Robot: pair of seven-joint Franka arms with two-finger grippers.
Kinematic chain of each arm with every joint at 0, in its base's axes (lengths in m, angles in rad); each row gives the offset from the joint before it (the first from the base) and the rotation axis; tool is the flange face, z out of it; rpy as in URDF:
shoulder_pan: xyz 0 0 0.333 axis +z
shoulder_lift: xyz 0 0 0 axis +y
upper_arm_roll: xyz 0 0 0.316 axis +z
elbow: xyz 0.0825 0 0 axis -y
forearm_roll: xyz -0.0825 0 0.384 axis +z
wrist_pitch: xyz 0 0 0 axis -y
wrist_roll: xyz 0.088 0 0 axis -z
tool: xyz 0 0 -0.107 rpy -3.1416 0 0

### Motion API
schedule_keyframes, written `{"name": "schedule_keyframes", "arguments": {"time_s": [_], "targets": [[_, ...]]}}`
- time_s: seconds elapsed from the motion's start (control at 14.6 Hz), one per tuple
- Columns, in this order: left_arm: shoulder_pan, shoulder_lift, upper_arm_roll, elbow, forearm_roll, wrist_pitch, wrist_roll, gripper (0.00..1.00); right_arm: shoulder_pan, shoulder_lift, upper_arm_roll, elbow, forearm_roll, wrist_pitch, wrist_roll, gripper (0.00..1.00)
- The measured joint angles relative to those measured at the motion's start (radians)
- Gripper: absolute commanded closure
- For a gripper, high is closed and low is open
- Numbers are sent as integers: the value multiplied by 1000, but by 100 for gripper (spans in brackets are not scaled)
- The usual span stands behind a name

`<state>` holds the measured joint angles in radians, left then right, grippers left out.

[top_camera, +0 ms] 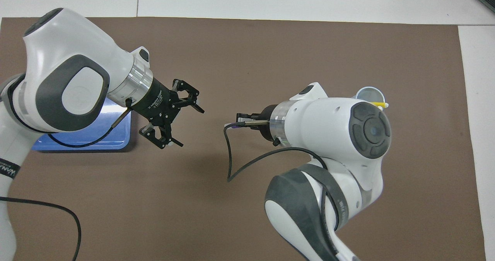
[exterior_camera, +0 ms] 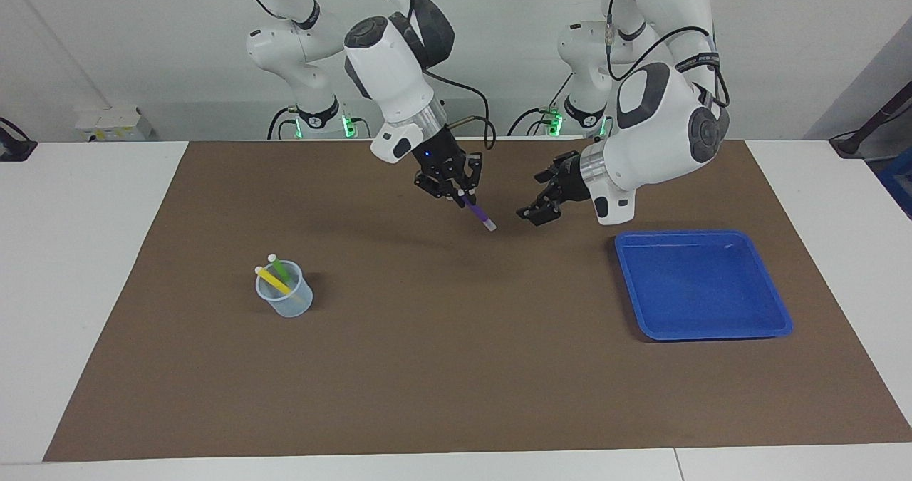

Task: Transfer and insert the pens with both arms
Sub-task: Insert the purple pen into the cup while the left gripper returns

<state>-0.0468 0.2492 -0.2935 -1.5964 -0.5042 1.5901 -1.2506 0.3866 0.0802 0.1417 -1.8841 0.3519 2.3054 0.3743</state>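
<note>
Fig.: handover stage, both arms up over mid brown mat [exterior_camera: 456, 367] on the tabletop. R gripper [exterior_camera: 459, 194]: fingers closed on purple pen [exterior_camera: 477, 214], pen slanting down, pale end lowest. L gripper [exterior_camera: 543, 196]: fingers spread wide, holding nothing, just beside pen tip, apart from it, near blue tray [exterior_camera: 702, 283]. Yellow pen [exterior_camera: 273, 280] & green pen [exterior_camera: 280, 267] stand in clear cup [exterior_camera: 285, 299] toward R arm's end.

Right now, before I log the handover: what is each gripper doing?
Left gripper: open, empty, over the mat beside the blue tray.
Right gripper: shut on the purple pen, over the mat.
</note>
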Motion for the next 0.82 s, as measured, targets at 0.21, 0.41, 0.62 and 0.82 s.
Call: {"name": "schedule_keyframes", "arguments": {"time_s": [0.21,0.41,0.62,0.82], "targets": [[46,-21,19,-6,30,-65,107,0,-113,-33,-4,2,0,-130,-227,100],[112,-25,23,-8,95,-111,248,0,-215,-74,-8,7,0,-285,-380,100],[118,-33,20,-8,200,-124,371,0,-292,-109,-11,14,0,-381,-500,100],[128,-45,24,-8,259,-125,552,0,-368,-129,-14,29,-21,-419,-611,100]]}}
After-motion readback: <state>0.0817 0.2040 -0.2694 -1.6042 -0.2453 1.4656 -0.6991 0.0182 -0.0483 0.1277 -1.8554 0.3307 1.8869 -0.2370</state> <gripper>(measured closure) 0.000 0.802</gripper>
